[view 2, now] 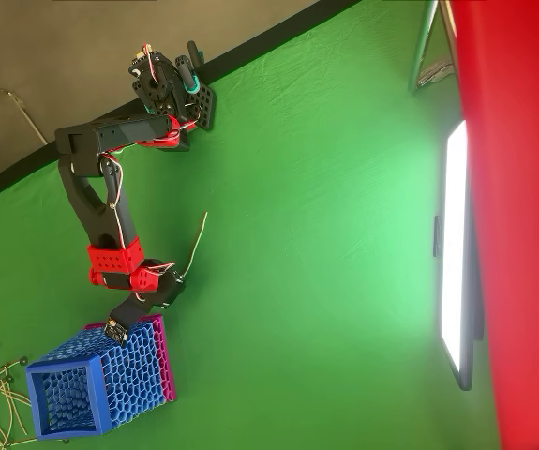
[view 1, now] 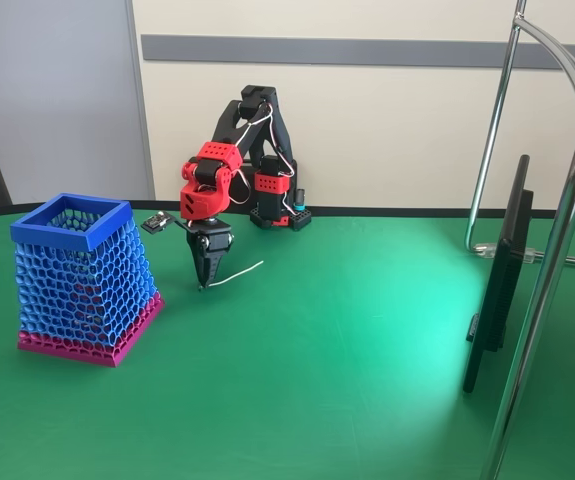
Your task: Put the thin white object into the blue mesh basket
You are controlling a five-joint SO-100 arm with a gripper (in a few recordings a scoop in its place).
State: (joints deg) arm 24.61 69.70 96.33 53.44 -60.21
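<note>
Black tool [view 1: 204, 284] pointing down at green desk [view 1: 367, 380], tips pinched on end of thin white wire strand [view 1: 239, 273]; blue honeycomb-mesh basket [view 1: 85, 280] stands just beside.

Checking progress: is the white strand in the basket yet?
Out. The thin white object lies on the green table, one end at the gripper, beside the blue mesh basket.

The table [view 1: 347, 360] is showing a matt green cloth-like cover. The blue mesh basket [view 1: 85, 275] is appearing as matt plastic honeycomb. The gripper [view 1: 207, 270] is showing black and red matt plastic. The stand tubes [view 1: 552, 270] are gleaming as polished metal.
</note>
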